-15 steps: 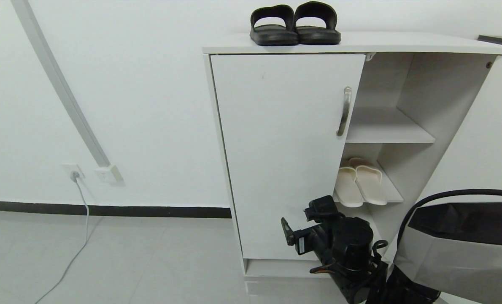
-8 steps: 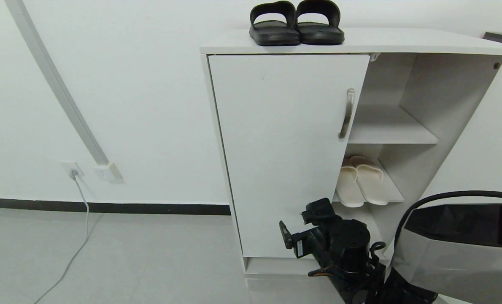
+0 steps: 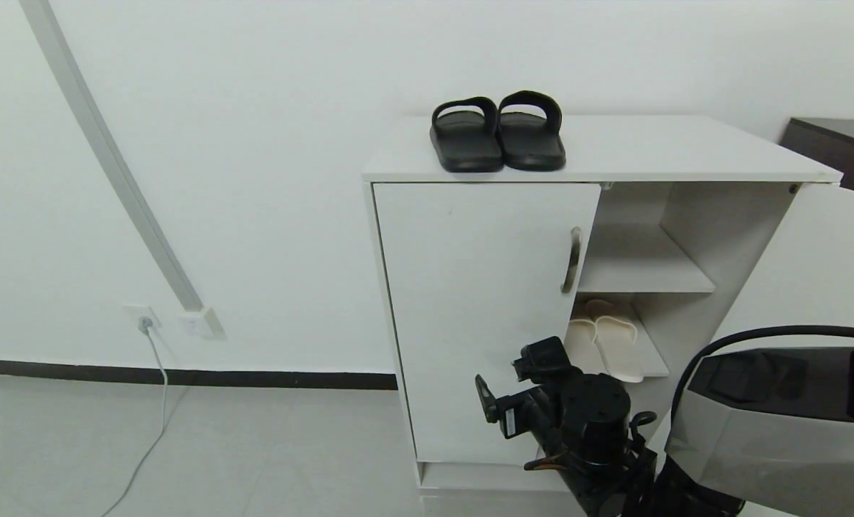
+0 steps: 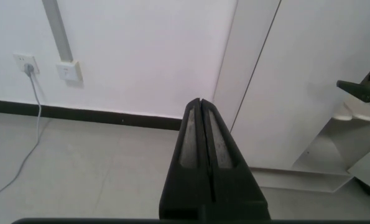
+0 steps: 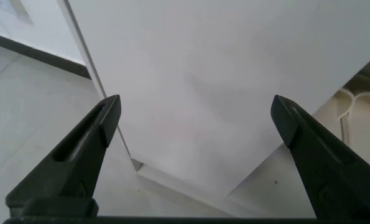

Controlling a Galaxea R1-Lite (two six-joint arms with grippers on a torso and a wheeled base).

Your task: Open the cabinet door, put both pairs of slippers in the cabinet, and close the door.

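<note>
Black slippers (image 3: 495, 143) atop cabinet (image 3: 649, 147), white slippers (image 3: 606, 348) inside

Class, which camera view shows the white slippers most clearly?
The head view: the white slippers lie side by side, both seen from above, on a lower shelf of the cabinet. Each wrist view catches just a partial strip of them at the picture's edge.

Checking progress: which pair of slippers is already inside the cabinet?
The white pair, on an inner shelf; the black pair sits on the cabinet top.
</note>
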